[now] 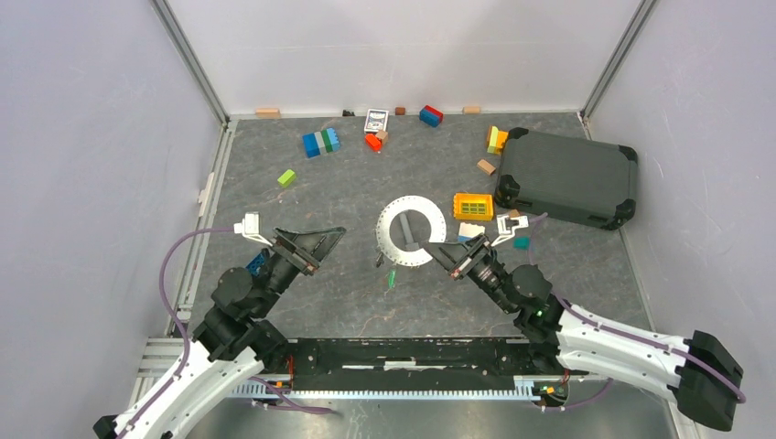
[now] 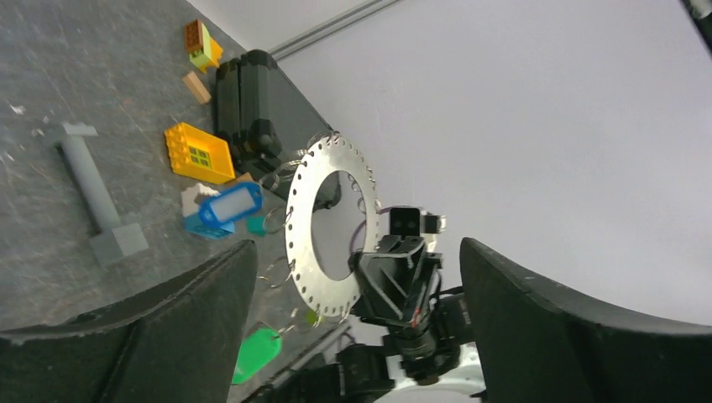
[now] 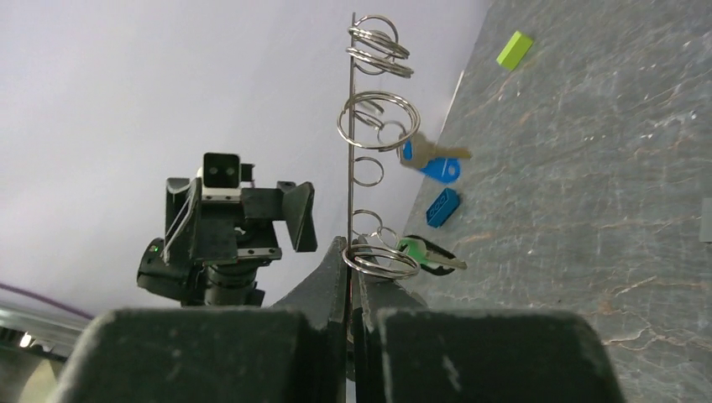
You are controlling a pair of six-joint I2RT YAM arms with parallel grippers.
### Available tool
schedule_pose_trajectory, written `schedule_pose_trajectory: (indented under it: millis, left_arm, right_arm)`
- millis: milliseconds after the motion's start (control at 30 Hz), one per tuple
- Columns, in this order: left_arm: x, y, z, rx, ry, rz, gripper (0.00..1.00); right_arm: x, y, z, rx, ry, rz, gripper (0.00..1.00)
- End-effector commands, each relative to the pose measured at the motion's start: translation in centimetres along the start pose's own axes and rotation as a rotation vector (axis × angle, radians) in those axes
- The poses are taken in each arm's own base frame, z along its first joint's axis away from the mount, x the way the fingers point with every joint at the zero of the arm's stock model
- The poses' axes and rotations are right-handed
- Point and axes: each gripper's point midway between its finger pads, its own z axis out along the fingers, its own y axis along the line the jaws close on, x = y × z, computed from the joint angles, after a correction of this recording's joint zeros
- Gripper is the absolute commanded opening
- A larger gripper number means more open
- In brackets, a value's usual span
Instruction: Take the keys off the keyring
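My right gripper (image 1: 455, 256) is shut on the rim of a silver perforated disc (image 1: 412, 231) and holds it off the table. In the right wrist view the disc (image 3: 351, 126) is edge-on above the gripper (image 3: 349, 252). Several wire rings hang from its holes. The keyring (image 3: 382, 260) sits at the fingertips, and a green-headed key (image 3: 428, 252) hangs from it by small rings. A blue-headed key (image 3: 432, 161) hangs higher up. My left gripper (image 1: 316, 245) is open and empty, left of the disc. It faces the disc (image 2: 327, 222) between its open fingers (image 2: 210, 294).
A long grey bar (image 1: 409, 231) lies under the disc. A yellow grid block (image 1: 473, 205) and a black case (image 1: 567, 176) are at the right. Several toy bricks are scattered at the back (image 1: 320, 143). A green tag (image 2: 256, 353) and a blue tag (image 2: 228, 204) hang from the disc.
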Motion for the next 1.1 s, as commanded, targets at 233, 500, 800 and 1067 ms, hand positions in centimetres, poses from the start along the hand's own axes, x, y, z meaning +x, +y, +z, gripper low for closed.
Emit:
schedule_pose_trajectory:
  millis: [233,500,800,1067]
  left_arm:
    - [0.5,-1.8,-0.5,0.075,0.091,0.375,1.0]
    - [1.1,-2.7,-0.5,0.138,0.131,0.481,1.0]
    - [4.1,-1.0,0.9,0.145,0.236,0.544,0.89]
    - [8.4,-2.4,0.9,0.23,0.261,0.619,0.86]
  right_arm:
    - [-5.3,4.0,-1.0,-0.007,-0.171,0.014,0.0]
    - [-6.8,4.8,-1.7,0.008,-0.212,-0.013,0.0]
    - [-8.4,5.3,-2.1,0.052,-0.257,-0.08,0.0]
    - [-9.3,6.5,-2.2,0.082,-0.253,-0.14,0.0]
